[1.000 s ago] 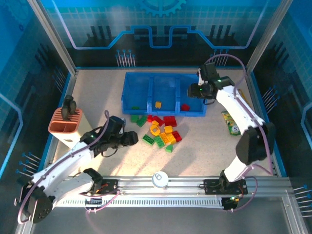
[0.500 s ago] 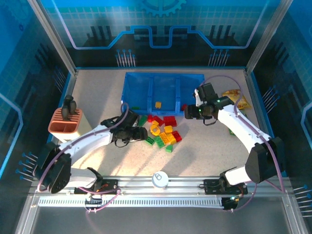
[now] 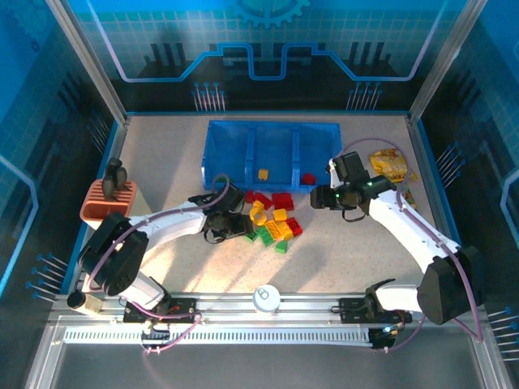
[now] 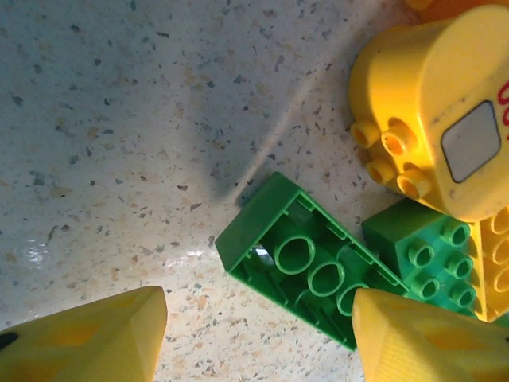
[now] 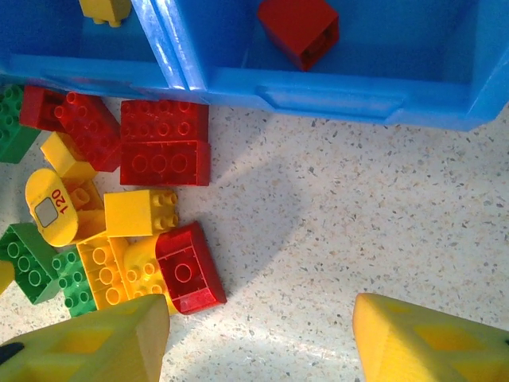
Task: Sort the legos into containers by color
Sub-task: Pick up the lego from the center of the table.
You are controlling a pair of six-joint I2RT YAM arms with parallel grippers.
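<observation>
Legos (image 3: 272, 219) lie heaped on the worktop (image 3: 162, 154) just in front of the blue tray (image 3: 231, 154). Your left fingers (image 4: 87, 342) stand spread around an upturned green brick (image 4: 302, 259) that touches 1 more green brick (image 4: 425, 247); closing could drag both. Your right fingers (image 5: 87, 346), spread and empty, hang high over bare worktop, clear of the pile.

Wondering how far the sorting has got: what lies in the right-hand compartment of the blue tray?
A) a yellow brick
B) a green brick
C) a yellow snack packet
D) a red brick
D: a red brick sits on the floor of the right-hand compartment of the blue tray, just behind its front wall.
</observation>
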